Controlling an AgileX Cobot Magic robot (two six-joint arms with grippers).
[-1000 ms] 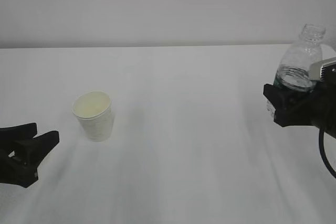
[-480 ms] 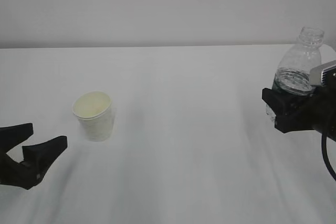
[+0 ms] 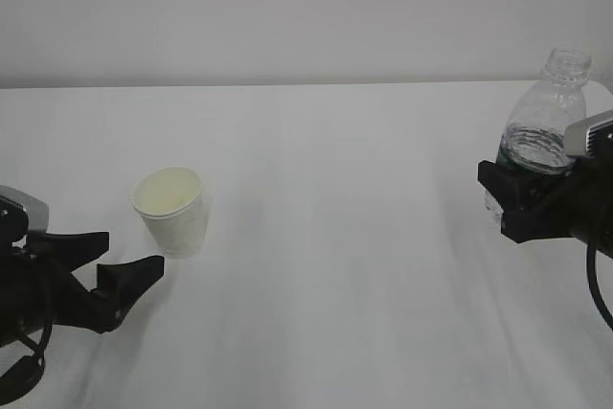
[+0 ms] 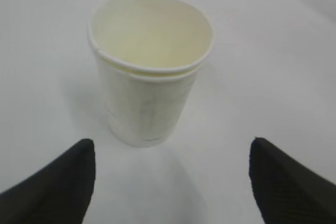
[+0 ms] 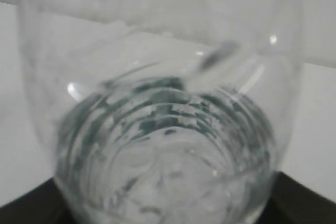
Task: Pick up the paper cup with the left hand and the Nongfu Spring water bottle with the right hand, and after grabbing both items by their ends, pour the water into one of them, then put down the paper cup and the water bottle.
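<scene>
The paper cup [image 3: 170,210] stands upright on the white table, its inside pale cream and empty. My left gripper [image 3: 134,251] is open just in front and to the left of it, low over the table. In the left wrist view the paper cup [image 4: 149,72] stands ahead of the left gripper [image 4: 171,150], whose two black fingertips [image 4: 63,182] are spread wide and touch nothing. My right gripper [image 3: 508,198] is shut on the lower part of the Nongfu Spring water bottle [image 3: 546,112], held upright and capless at the right. Water [image 5: 168,171] fills the lower part of the bottle [image 5: 157,77].
The white table [image 3: 335,237] runs back to a pale wall. A black cable [image 3: 594,284] hangs below the right arm. Nothing else stands between the cup and the bottle.
My left gripper has moved right towards the cup and spread its fingers wider. The right gripper and the bottle have barely moved.
</scene>
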